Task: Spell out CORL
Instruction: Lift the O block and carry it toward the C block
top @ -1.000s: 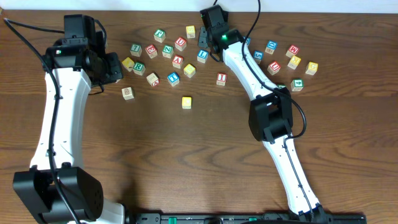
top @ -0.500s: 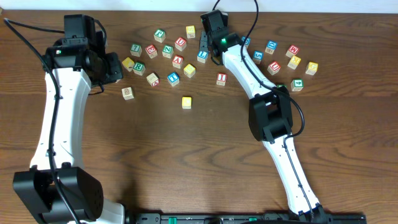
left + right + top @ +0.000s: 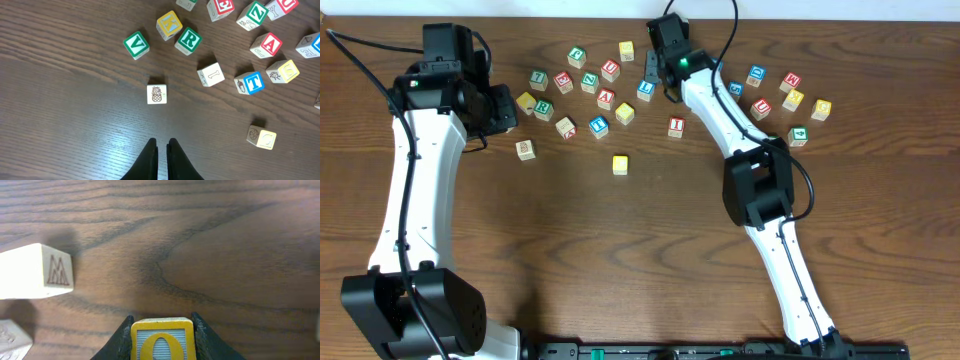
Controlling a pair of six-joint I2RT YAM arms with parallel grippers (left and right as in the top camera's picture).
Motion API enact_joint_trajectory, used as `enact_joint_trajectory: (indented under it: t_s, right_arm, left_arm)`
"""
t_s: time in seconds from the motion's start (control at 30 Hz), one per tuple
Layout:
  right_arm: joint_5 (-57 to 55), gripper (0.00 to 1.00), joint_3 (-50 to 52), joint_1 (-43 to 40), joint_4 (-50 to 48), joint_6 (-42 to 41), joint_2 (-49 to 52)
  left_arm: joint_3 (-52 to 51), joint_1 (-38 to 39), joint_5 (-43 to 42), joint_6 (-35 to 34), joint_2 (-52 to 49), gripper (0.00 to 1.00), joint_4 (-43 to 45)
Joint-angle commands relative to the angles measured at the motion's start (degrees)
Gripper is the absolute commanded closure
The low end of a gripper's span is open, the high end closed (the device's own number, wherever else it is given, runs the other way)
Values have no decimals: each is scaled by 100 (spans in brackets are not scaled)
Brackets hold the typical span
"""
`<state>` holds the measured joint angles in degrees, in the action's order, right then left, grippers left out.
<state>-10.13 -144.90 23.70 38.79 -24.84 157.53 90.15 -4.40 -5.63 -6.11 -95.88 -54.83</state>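
Observation:
My right gripper (image 3: pixel 162 330) is closing on a yellow block with the letter O (image 3: pixel 162 341), on the wood. In the overhead view this gripper (image 3: pixel 652 75) is at the back middle of the table, and the O block is hidden under it. A yellow C block (image 3: pixel 620 164) lies alone on the table and also shows in the left wrist view (image 3: pixel 262 137). A green R block (image 3: pixel 543 109) sits in the left cluster and shows in the left wrist view (image 3: pixel 188 41). My left gripper (image 3: pixel 161 145) is shut and empty above bare wood, near the left cluster (image 3: pixel 505 108).
Several letter blocks lie scattered along the back, with a cluster at the right (image 3: pixel 792 100). A pineapple block (image 3: pixel 157 94), a green V (image 3: pixel 136 45), a yellow K (image 3: pixel 169 25) and a blue T (image 3: pixel 249 82) lie ahead of my left gripper. A pale M block (image 3: pixel 35 270) lies left of my right gripper.
My right gripper has shifted slightly to the right. The left arm has not moved.

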Motion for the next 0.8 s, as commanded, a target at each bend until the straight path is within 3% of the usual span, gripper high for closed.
enact_joint_trajectory:
  t_s: [0.0,0.13,0.47,0.63,0.77]
  right_arm:
    - [-83,76,-59,-20,181,400,-817]
    - [87,81,-59,-2,817,699,-1384]
    - [1196,82,-59,-2,3265,734,-2601]
    - [1657,83,-28,57,4555,732,-2691]
    - [1650,83,411,271,5012,778,-2627]
  left_arm:
    - [17,-13,33,50,70,92,7]
    - [17,-13,33,50,70,92,7]
    - [17,-13,33,52,70,92,7]
    - [17,-15,35,52,70,92,20]
    - [17,-15,33,52,70,92,90]
